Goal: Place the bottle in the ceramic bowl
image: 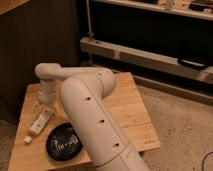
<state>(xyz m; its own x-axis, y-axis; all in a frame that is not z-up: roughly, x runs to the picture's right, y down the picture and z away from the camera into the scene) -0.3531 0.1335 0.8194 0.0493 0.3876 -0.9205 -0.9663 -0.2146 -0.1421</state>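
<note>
Warm overhead light falls on the table, leaving the wood an even amber, while the shelving behind sinks into near-black. The arm catches a soft highlight along its upper curve and darkens toward its underside. Pale reflections streak the inside of the bowl, and a dull gleam runs along the rail. The gripper, at the table's left side just above the bottle, shows pale against the wood, as does the bottle.
</note>
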